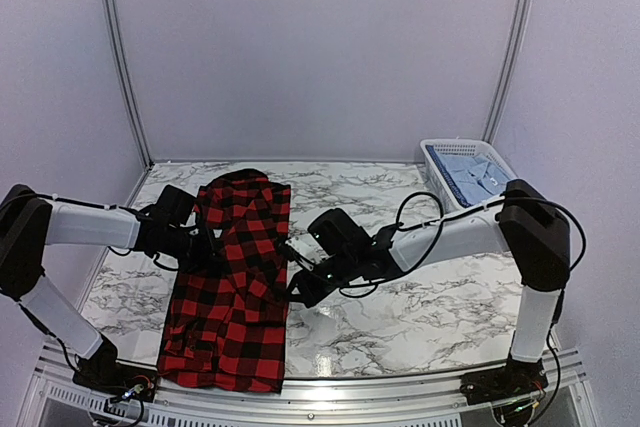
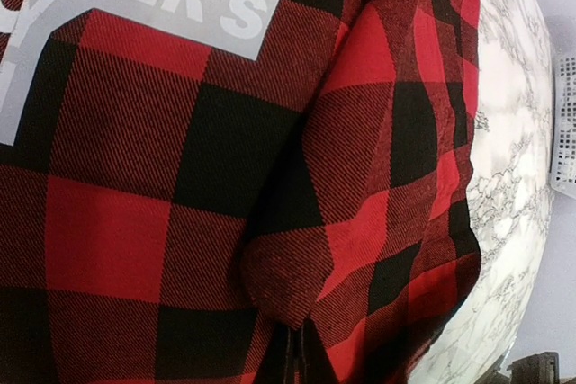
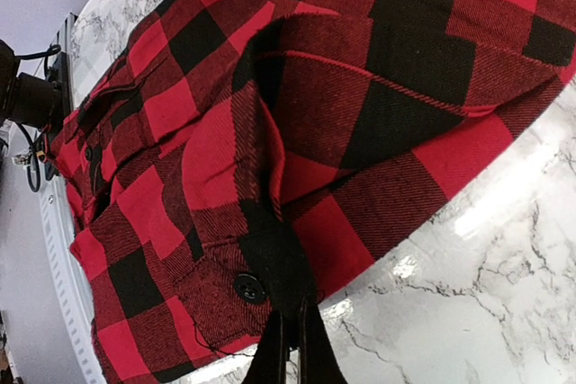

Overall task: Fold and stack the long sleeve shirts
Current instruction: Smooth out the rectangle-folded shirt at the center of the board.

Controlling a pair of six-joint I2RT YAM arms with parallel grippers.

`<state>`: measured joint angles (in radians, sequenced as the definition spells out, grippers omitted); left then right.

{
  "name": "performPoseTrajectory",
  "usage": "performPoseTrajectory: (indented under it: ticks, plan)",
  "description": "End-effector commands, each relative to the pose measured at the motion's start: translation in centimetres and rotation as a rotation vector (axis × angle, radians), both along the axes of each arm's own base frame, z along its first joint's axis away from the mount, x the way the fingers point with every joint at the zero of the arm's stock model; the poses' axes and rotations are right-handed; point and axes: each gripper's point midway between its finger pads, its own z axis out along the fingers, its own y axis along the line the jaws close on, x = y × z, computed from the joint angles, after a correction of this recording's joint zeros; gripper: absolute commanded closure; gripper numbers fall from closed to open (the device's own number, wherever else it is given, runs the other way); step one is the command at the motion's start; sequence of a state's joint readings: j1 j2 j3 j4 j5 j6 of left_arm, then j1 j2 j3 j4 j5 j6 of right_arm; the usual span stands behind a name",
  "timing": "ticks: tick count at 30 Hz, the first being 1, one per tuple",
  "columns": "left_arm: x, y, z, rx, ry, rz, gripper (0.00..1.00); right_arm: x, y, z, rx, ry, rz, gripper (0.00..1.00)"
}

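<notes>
On the marble table (image 1: 400, 322), the check shirt (image 1: 232, 277) lies lengthwise left of centre, a long strip running from near the far edge to the near edge, with cloth doubled over along its right side. The left claw (image 2: 294, 359) is pressed together on a fold in from the shirt's left edge. The right claw (image 3: 290, 348) pinches the cloth at the right edge, just beside 1 black button (image 3: 249, 288). The blue shirt (image 1: 470, 173) lies in the basket (image 1: 430, 155) at the far right corner, well apart from both claws.
</notes>
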<state>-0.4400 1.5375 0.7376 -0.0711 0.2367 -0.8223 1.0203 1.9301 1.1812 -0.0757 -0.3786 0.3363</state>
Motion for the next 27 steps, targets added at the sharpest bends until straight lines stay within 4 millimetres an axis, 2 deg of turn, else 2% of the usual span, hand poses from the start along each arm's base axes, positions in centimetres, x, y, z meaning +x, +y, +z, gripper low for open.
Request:
performPoseTrajectory:
  ticks: [1,8,13,18,23,27]
  plan:
    - [1.2,0.1,0.9,0.010,-0.041,0.014,1.00,-0.7,0.0,1.1,0.008,-0.003,-0.014,1.00]
    - [2.1,0.8,2.0,0.017,-0.056,0.032,1.00,-0.7,-1.1,2.2,-0.028,0.018,-0.067,1.00]
    - [3.3,1.4,3.0,0.018,-0.066,0.039,1.00,-2.3,-1.5,3.3,-0.031,0.100,-0.106,1.00]
    - [4.2,1.8,3.1,0.026,-0.049,0.033,1.00,-4.9,-0.3,4.3,-0.032,0.174,-0.097,1.00]
    - [4.9,1.3,3.1,0.014,-0.040,0.007,1.00,-6.9,0.6,5.3,0.025,0.308,-0.115,1.00]
    - [4.5,1.3,2.5,0.014,-0.025,-0.007,1.00,-9.6,2.7,6.7,0.095,0.420,-0.093,1.00]
